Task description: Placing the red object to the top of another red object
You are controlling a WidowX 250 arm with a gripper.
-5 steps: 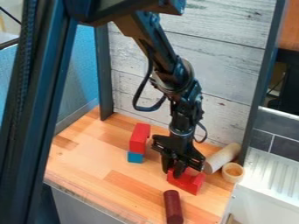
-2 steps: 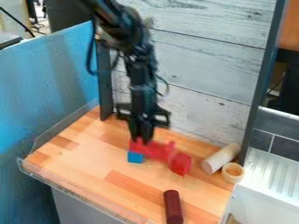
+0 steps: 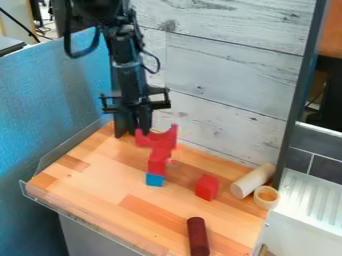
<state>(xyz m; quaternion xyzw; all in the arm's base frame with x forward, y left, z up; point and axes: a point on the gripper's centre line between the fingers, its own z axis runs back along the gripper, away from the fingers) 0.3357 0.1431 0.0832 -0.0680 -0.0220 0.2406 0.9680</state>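
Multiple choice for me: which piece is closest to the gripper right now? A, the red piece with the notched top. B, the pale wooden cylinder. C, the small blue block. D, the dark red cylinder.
A: the red piece with the notched top is right at the lower end of the gripper, above the blue block in the view.

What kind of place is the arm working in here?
Probably a toy-kitchen or lab test corner: a wood-patterned worktop, a wall of pale boards behind it, and a white ribbed, sink-like surface beside it.
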